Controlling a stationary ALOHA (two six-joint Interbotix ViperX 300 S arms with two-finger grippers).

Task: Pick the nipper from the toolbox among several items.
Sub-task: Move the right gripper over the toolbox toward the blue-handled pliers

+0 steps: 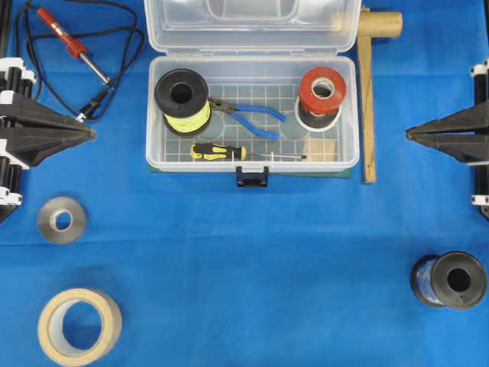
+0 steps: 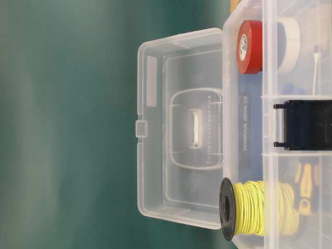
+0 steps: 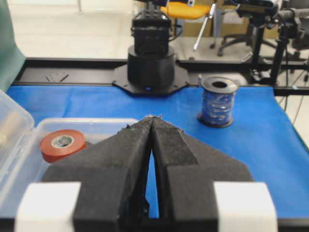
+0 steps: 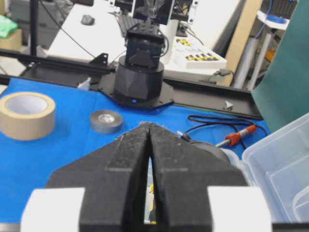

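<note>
Nipper (image 1: 246, 116): lies flat on the grid floor of the toolbox (image 1: 153, 115), about mid-box; blue handles point toward the red tape roll (image 1: 322, 89), dark jaws toward the yellow wire spool (image 1: 182, 102); the screwdriver (image 1: 219, 152) lies just in front of it, apart.
Toolbox state: lid thrown back; contents open from above.
Left gripper (image 1: 92, 133): pads pressed together, nothing between them; parked at the left table edge, well apart from the box.
Right gripper (image 1: 408, 134): likewise closed and empty; parked at the right edge.
Step in hand: judged as the very start; no approach made; nipper untouched.
Next move calls for: one arm to travel over the box, part its pads, descend between spool and tape roll and close across the handles or the pivot, clear of the screwdriver; which arm suits better cannot be settled here.
Hidden or unclear: nipper absent from both wrist views; the table-level view shows only a blue smear behind the box wall; jaw tips sit close by the spool, contact not determinable.
</note>
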